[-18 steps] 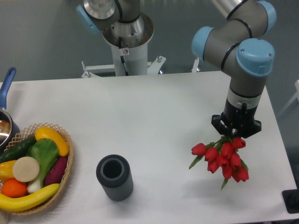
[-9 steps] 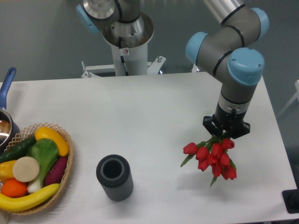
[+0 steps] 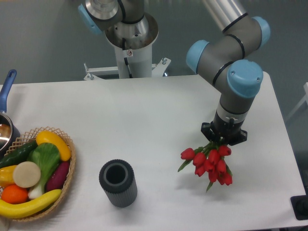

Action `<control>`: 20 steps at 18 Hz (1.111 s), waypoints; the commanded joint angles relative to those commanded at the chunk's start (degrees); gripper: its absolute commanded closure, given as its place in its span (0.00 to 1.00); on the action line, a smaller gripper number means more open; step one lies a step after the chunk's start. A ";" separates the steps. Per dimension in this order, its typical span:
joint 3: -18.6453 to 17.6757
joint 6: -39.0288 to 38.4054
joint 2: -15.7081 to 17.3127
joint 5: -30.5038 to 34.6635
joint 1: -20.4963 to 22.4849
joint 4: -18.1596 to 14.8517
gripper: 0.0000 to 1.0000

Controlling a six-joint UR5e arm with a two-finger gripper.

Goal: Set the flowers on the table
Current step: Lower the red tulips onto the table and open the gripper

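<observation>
The flowers (image 3: pixel 208 161), a small bunch of red tulips with green stems and leaves, hang buds-down from my gripper (image 3: pixel 222 139) over the right part of the white table (image 3: pixel 154 115). The gripper points straight down and is shut on the stems; its fingertips are hidden behind the wrist and the bunch. I cannot tell whether the buds touch the tabletop.
A dark grey ribbed cylinder vase (image 3: pixel 118 183) stands upright at the front middle. A wicker basket (image 3: pixel 67 173) of fruit and vegetables sits at the front left. A pot with a blue handle (image 3: pixel 6 89) is at the left edge. The arm's base (image 3: pixel 130 38) stands behind the table.
The arm has moved left and slightly toward the front, carrying the flowers with it. The bunch stays held in the gripper. Nothing else moved.
</observation>
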 joint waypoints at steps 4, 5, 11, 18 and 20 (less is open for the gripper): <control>0.09 0.00 -1.32 -0.17 -0.62 0.18 0.65; 0.09 0.00 -1.41 -0.26 -0.62 0.18 0.56; 0.09 0.09 -1.50 -0.17 -0.62 0.44 0.00; 0.09 0.53 -0.18 0.35 -0.36 6.05 0.00; 0.00 0.53 0.08 5.07 -0.18 7.12 0.00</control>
